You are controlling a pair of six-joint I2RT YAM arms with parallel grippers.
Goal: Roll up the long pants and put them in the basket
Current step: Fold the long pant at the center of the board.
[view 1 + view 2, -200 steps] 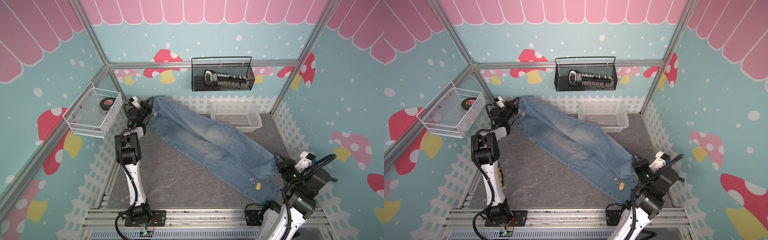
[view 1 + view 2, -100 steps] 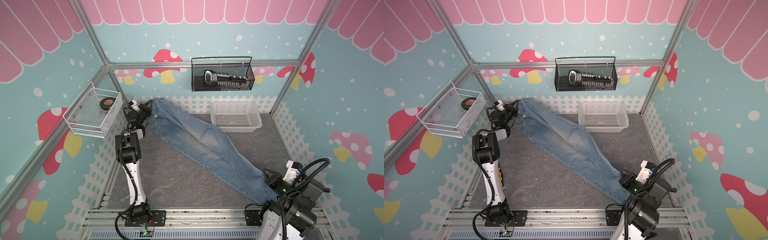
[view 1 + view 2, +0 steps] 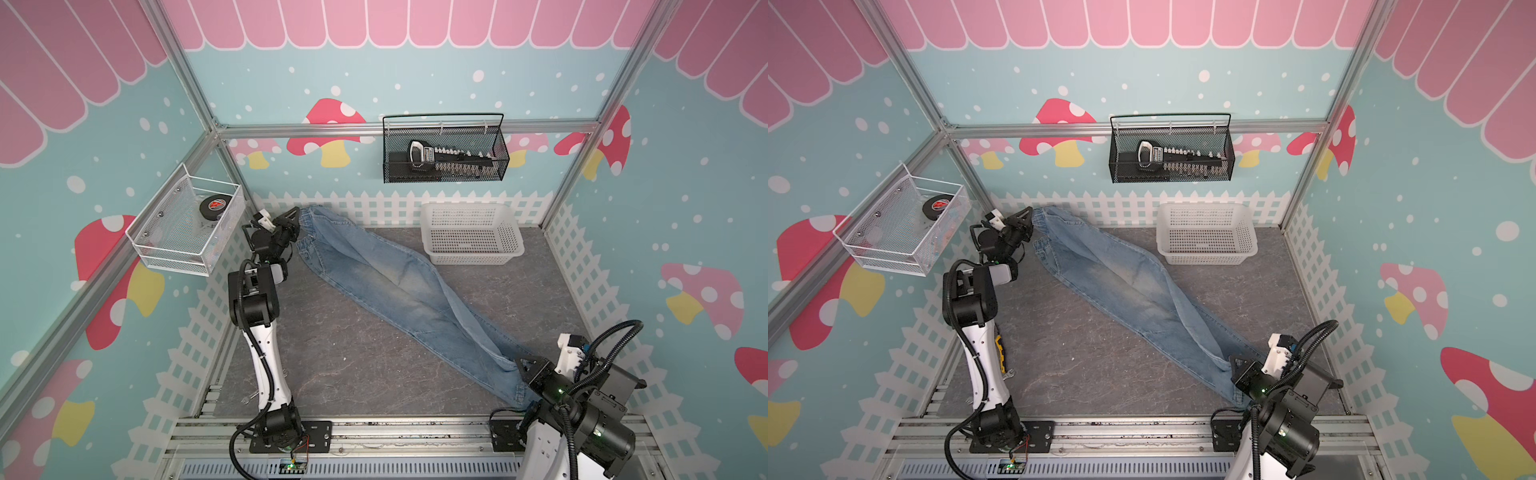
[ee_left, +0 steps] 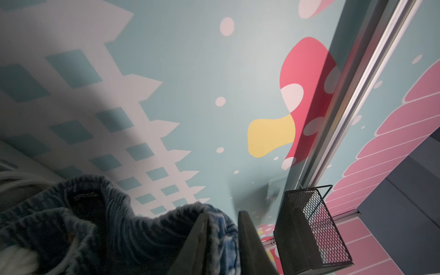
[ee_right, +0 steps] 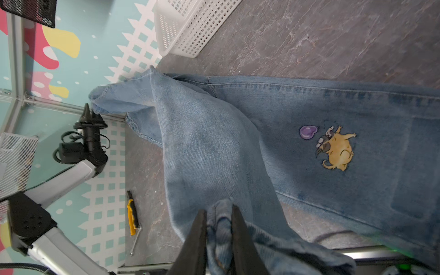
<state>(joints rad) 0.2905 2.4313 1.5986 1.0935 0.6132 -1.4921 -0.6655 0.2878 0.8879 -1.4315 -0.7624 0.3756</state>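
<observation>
Long pants stretched from far left to near right; left gripper pinching waistband, right gripper pinching hem.

Grey floor: jeans, basket, screwdriver.

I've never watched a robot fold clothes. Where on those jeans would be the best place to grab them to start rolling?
Probably the hem end of the long pants, coming from the front edge. They lie stretched diagonally, the waistband at the back by the left gripper, the cuffs by the right gripper. The hem is the narrow, bunched end, so it looks easy to pinch and curl toward the waist.
</observation>
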